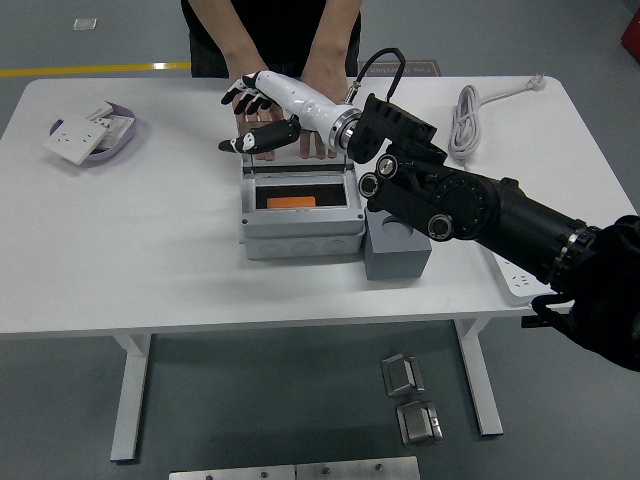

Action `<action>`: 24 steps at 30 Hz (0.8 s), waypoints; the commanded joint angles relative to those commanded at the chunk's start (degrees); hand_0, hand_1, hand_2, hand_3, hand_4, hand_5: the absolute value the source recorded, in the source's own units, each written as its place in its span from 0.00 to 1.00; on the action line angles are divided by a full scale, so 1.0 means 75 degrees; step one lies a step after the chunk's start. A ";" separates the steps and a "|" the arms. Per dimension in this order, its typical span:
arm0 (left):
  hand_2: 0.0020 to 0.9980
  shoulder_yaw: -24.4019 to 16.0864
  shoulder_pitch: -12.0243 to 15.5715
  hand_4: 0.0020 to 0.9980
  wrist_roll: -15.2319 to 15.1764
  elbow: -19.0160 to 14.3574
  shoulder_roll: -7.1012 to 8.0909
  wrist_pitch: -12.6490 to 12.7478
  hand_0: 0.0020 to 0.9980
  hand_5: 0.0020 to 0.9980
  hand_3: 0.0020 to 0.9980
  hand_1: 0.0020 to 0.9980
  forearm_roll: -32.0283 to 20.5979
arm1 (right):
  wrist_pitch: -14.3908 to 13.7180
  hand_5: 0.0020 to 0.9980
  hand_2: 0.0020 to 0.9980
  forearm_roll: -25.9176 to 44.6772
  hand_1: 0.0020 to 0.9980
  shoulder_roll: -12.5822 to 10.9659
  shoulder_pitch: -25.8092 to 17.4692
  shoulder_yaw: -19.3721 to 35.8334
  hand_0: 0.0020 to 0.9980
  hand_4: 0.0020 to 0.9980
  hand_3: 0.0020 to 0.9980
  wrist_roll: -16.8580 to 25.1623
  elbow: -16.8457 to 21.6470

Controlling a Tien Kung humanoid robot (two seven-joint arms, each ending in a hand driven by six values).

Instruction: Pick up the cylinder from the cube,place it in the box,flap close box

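Observation:
The grey box (300, 232) stands open in the middle of the table. An orange cylinder (292, 202) lies inside it. My right hand (240, 118) hovers above the box's back left corner with its fingers spread and nothing in them. Just right of the box stands the grey cube (397, 250), its top bare and partly hidden behind my forearm. A person's hands (322, 142) rest at the back edge of the box, partly covered by my hand. I cannot make out how the clear lid stands.
A purple tray (118, 148) with white socket plates sits at the far left. A coiled white cable (466, 120) lies at the back right, and a white power strip (512, 283) peeks out under my right arm. Metal parts lie on the floor.

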 joint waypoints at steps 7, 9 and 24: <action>0.58 0.0013 -0.0126 0.58 -0.0023 0.0000 0.0042 -0.0024 0.58 0.21 0.61 0.63 0.0022 | -0.0025 0.38 0.67 0.0321 0.68 0.0000 0.0106 -0.0095 0.73 0.92 0.74 0.0179 -0.1109; 0.58 0.0051 -0.0163 0.58 -0.0048 0.0000 0.0047 -0.0032 0.58 0.21 0.61 0.63 -0.0006 | -0.0024 0.38 0.67 0.0411 0.68 0.0000 0.0073 -0.0167 0.73 0.92 0.74 0.0218 -0.1362; 0.58 0.0270 -0.0227 0.58 -0.0191 0.0000 0.0030 -0.0035 0.58 0.21 0.61 0.63 -0.0179 | -0.0060 0.39 0.66 0.0604 0.67 0.0000 -0.0258 -0.0546 0.72 0.91 0.73 0.0391 -0.1665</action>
